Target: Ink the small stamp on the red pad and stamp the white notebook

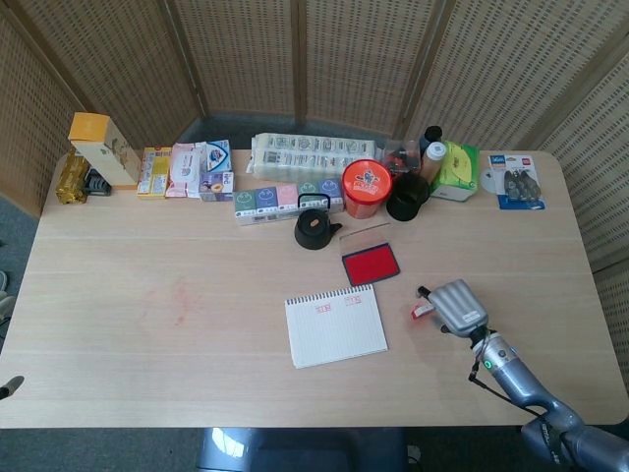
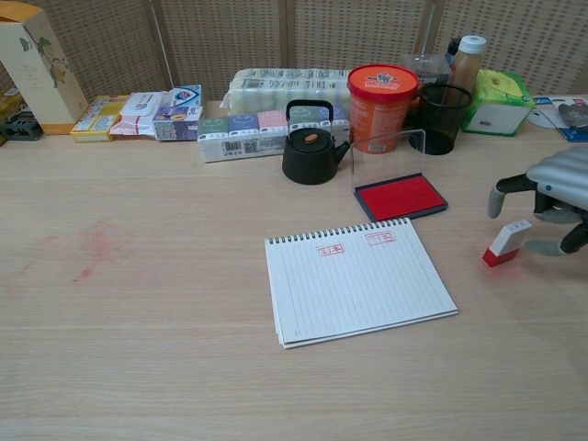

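Observation:
The small stamp (image 2: 505,243), white with a red base, lies tilted on the table right of the white notebook (image 2: 358,280); the head view shows this stamp (image 1: 423,312) too. My right hand (image 2: 551,197) hovers just right of it with its fingers spread and nothing in them. One fingertip (image 2: 544,246) ends close to the stamp's white end. From above, the right hand (image 1: 459,307) sits beside the stamp. The notebook (image 1: 336,325) carries two red imprints (image 2: 355,244) near its spiral edge. The red ink pad (image 2: 401,197) lies open behind the notebook. A fingertip of my left hand shows at the left edge of the head view.
A black kettle (image 2: 310,147), an orange tub (image 2: 382,93) and a black mesh cup (image 2: 439,118) stand behind the pad. Boxes and packets (image 2: 262,101) line the back edge. A faint red smear (image 2: 92,246) marks the table at the left.

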You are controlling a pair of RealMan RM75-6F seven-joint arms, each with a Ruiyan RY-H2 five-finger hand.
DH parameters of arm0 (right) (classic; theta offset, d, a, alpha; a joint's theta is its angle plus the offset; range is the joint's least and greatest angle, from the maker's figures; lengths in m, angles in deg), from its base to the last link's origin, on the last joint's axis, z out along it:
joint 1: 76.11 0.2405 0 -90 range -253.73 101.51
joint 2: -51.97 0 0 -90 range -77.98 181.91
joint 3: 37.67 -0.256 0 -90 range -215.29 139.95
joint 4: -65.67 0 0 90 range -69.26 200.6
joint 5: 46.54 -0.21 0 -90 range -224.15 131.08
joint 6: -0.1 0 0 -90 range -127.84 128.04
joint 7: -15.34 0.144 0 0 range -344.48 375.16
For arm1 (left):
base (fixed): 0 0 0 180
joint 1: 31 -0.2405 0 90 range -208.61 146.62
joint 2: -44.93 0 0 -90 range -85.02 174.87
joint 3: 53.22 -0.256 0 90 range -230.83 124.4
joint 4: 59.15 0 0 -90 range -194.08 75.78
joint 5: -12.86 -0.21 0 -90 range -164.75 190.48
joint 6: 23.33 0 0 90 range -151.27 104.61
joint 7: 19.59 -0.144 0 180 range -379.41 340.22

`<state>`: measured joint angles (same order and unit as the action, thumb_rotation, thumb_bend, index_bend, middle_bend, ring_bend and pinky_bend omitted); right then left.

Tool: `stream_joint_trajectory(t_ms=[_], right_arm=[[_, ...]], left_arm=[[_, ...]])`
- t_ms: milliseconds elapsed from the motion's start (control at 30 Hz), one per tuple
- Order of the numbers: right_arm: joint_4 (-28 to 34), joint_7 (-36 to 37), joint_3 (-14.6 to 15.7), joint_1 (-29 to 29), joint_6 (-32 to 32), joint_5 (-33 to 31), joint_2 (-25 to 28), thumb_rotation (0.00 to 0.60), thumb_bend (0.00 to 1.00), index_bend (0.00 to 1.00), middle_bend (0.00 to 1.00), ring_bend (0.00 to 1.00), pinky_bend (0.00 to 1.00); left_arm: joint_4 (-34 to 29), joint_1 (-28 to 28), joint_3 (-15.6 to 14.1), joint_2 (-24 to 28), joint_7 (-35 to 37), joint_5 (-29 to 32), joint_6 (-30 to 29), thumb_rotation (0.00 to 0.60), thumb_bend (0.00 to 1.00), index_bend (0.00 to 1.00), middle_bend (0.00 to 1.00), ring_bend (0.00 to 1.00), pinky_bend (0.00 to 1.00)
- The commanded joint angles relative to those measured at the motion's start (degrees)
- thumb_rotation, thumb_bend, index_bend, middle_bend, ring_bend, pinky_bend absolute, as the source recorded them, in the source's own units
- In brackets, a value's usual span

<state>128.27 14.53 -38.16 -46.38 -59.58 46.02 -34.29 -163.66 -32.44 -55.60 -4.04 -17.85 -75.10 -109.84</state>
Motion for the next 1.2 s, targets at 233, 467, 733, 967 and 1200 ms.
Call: stream_joint_trajectory(t_ms=[233, 467, 733, 967, 1200], right_arm=[[-1.1, 0.6, 0.3, 0.5, -0.1, -0.5, -0.7, 0.600, 0.36, 0.40, 1.00, 1.00, 1.00], [-1.2, 1.0, 0.3, 0.8, 0.8, -1.6, -0.8, 0.600, 0.39, 0.43, 1.00, 1.00, 1.00], [-0.7, 1.2, 0.5, 1.1, 1.3, -2.4, -0.8, 0.600, 0.41, 0.46, 1.00, 1.00, 1.00], [-0.2, 2.1, 0.6, 1.2, 1.5, -2.9, -0.9, 0.600, 0.42, 0.50, 1.00, 1.00, 1.00], [-0.5, 2.4, 0.7, 1.4, 1.5, -3.3, -1.2, 0.600, 0.45, 0.55, 1.00, 1.00, 1.00]], left_arm=[[0.0, 0.0, 0.0, 0.0, 0.0, 0.2, 0.0, 0.600, 0.00, 0.00, 0.00, 0.00, 0.01], [0.0, 0.0, 0.1, 0.0, 0.0, 0.2, 0.1, 0.600, 0.00, 0.00, 0.00, 0.00, 0.01], [0.0, 0.0, 0.1, 0.0, -0.1, 0.3, 0.1, 0.600, 0.00, 0.00, 0.00, 0.00, 0.01], [0.0, 0.1, 0.1, 0.0, -0.1, 0.3, 0.1, 0.600, 0.00, 0.00, 0.00, 0.00, 0.01], [0.0, 0.0, 0.1, 0.0, 0.1, 0.3, 0.1, 0.600, 0.00, 0.00, 0.00, 0.00, 0.01]])
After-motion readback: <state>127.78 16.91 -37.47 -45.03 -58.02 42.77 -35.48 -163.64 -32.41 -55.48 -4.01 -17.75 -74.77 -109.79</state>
